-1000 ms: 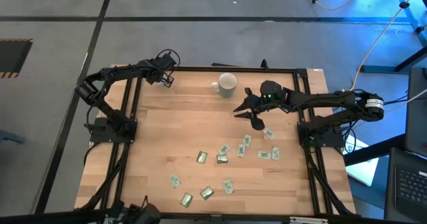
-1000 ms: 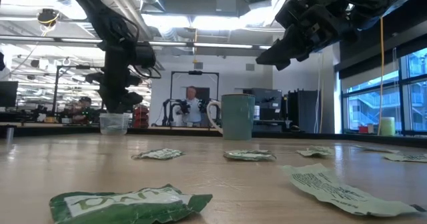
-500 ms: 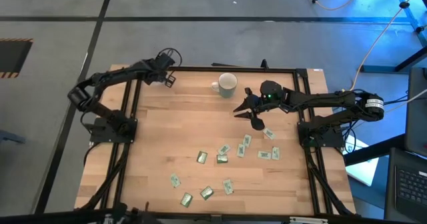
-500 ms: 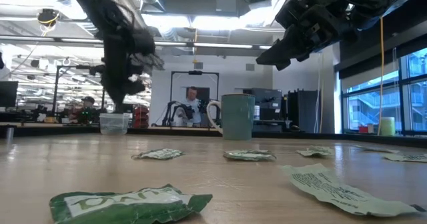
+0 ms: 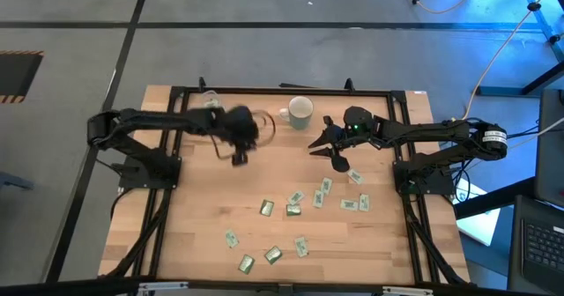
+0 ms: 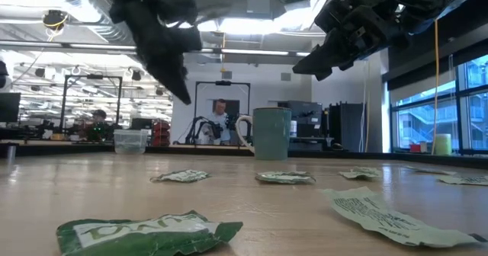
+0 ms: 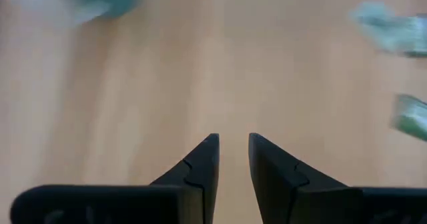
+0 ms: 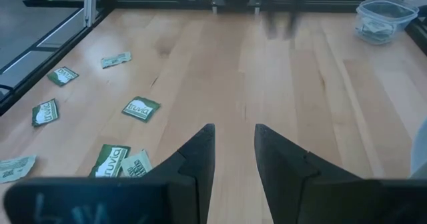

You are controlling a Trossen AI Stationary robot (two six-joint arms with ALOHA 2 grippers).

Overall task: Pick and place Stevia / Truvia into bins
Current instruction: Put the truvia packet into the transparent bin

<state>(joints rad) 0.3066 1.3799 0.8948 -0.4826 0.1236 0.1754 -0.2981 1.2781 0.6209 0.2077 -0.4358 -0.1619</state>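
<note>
on the worktop [image 5: 203, 208], front half: the stevia / truvia sachets [image 5: 293, 210] lie scattered and flat, most of them toward the right side, a few near the front edge; none is held.
sachet, material: thin paper, green and white, very light and soft (my judgement from how flat and wrinkled they look in the low view [image 6: 145, 233]); it will bend and slide easily on the smooth wood.
sachet, where to hold: probably at a short edge or a corner that lifts a little from the wood, with the fingertips coming straight down; where two sachets overlap [image 8: 123, 163], one pinch may take both.
risk: a flat sachet gives almost no edge, so the fingers can push it away instead of catching it.
bins: the pale mug [image 5: 300, 111] stands at the back of the worktop, near the middle; the clear cup [image 8: 377, 19] stands at the back on the left side, with some sachets already inside.
left gripper [image 5: 238, 146]: blurred by motion above the bare wood left of the mug, fingers [image 7: 200, 167] a little apart with a narrow gap, holding nothing.
right gripper [image 5: 328, 148]: hanging in the air right of the mug, above the wood and just behind the right group of sachets, fingers [image 8: 197, 154] spread, empty.
next move, as i judge: one gripper goes down on a single sachet that lies apart from the others.
</note>
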